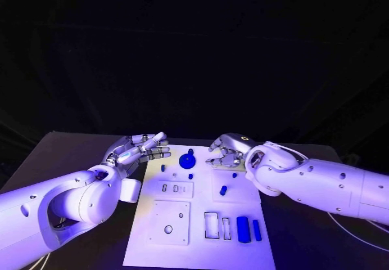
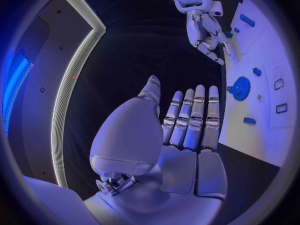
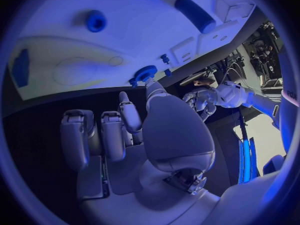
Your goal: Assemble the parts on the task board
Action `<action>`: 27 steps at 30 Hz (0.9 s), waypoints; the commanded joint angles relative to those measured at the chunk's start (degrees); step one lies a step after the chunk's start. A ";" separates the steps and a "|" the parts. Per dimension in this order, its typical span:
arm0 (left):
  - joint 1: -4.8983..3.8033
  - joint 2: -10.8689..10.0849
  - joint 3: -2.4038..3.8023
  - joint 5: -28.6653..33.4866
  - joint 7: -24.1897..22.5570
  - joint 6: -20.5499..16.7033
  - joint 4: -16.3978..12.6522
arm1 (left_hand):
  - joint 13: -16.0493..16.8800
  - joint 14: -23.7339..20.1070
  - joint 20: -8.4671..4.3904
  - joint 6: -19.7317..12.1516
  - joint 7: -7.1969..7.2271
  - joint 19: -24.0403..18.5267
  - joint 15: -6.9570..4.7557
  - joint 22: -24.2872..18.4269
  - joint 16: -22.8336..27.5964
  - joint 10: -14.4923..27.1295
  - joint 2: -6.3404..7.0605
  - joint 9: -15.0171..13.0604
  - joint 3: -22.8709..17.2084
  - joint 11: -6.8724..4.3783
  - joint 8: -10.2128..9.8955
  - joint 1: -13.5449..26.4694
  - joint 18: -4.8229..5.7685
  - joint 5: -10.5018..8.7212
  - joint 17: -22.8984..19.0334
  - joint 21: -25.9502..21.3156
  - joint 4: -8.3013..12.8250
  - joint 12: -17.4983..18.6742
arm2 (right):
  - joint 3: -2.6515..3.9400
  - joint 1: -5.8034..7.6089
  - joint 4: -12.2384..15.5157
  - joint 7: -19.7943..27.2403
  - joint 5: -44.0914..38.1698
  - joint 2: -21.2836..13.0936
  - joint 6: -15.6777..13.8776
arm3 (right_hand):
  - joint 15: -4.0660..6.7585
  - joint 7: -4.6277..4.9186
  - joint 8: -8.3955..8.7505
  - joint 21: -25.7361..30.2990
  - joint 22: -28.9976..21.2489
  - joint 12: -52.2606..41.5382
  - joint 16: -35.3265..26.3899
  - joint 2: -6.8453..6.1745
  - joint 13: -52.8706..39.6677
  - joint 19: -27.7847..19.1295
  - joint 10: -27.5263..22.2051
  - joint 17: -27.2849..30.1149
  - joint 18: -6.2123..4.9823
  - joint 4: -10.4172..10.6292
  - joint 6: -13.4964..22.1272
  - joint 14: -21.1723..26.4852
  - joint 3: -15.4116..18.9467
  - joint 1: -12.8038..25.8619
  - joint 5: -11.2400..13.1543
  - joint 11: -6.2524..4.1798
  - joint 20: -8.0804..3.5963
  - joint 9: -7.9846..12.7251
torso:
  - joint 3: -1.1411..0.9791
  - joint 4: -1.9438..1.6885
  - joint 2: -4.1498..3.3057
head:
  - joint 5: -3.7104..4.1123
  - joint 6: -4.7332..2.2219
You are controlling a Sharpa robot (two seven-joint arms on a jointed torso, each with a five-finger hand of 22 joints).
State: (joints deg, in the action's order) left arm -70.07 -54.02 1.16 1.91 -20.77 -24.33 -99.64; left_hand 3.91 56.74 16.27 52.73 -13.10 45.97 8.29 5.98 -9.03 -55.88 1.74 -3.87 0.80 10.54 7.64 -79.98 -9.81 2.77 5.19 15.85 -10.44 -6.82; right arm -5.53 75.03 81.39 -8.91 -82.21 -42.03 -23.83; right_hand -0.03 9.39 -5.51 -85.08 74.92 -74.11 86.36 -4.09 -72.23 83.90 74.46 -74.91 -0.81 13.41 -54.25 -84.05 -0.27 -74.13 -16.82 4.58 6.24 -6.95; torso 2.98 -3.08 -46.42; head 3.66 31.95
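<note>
Both hands hover empty at the task board's (image 1: 154, 247) far edge, left hand (image 1: 139, 148) with fingers straight and spread, right hand (image 1: 227, 151) seemingly curled loosely. Blue gear (image 1: 188, 161) stands seated; blue blocks (image 1: 243, 229) lie loose near the near-right corner.

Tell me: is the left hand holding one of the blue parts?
No: the left hand has its fingers stretched out flat and bare, beside the task board.
</note>
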 commanded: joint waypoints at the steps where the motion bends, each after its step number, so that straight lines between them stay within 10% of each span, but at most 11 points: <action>1: -0.07 0.04 0.04 -0.26 -0.29 0.92 0.05 | -0.04 -0.11 0.10 0.05 -0.23 0.07 0.40 -0.09 0.28 -0.19 -0.36 0.04 0.16 0.17 -0.33 -0.03 -0.62 0.17 -0.05 -0.12 0.16 0.19 | 0.03 0.34 1.25 8.02 11.74 -3.77 -1.67 | -0.23 -0.24 -0.28 0.98 8.73 0.38 -0.46 -0.56 0.35 0.37 -0.29 -6.43 -1.26 -1.40 -0.79 -3.67 -0.12 -2.45 2.11 -0.16 0.33 -0.08 | -0.11 0.48 0.12 | 0.26 -0.06; 16: -0.04 0.44 0.01 -0.26 -0.31 1.39 1.28 | -0.04 -0.09 0.10 0.07 -0.21 0.07 0.40 -0.11 0.30 -0.21 -0.38 0.04 0.17 0.16 -0.35 -0.05 -0.62 0.16 -0.05 -0.13 0.19 0.21 | -0.01 -0.79 0.20 17.09 17.88 -14.24 -0.03 | 0.03 -0.49 -0.35 1.22 8.76 0.60 -0.05 -1.99 0.51 0.44 -0.22 -7.54 -1.24 -4.60 -1.26 -4.06 0.16 -7.30 2.72 -0.44 0.04 0.04 | -1.05 1.38 0.01 | 0.71 -0.34; 27: -0.03 0.62 0.00 -0.26 -0.27 1.48 1.71 | -0.03 -0.06 0.10 0.10 -0.19 0.08 0.39 -0.12 0.32 -0.25 -0.41 0.03 0.17 0.15 -0.36 -0.11 -0.63 0.17 -0.04 -0.13 0.24 0.22 | -0.25 -1.53 -2.86 16.14 16.51 -13.16 1.60 | 0.01 -0.41 -0.16 0.92 9.12 0.20 0.23 -1.83 0.07 0.78 0.21 -8.14 -1.13 -4.81 -1.06 -4.22 0.16 -7.69 1.69 -0.40 0.03 0.16 | -0.79 1.29 0.09 | 0.88 0.38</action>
State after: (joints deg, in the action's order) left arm -70.05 -53.55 1.12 1.90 -20.73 -24.03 -97.87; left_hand 3.91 56.74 16.27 52.73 -13.10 45.97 8.29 5.93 -9.03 -55.88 1.74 -3.87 0.80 10.54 7.64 -79.98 -9.81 2.77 5.20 15.85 -10.44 -6.82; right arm -5.75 73.63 78.92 6.56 -65.08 -55.35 -23.90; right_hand -0.01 8.90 -5.74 -83.97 74.90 -73.74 86.21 -5.90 -72.11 83.90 74.41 -74.90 -1.71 8.82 -55.18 -84.03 -0.11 -81.29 -14.96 4.50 6.24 -6.85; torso 2.09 -1.84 -46.38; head 4.53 32.11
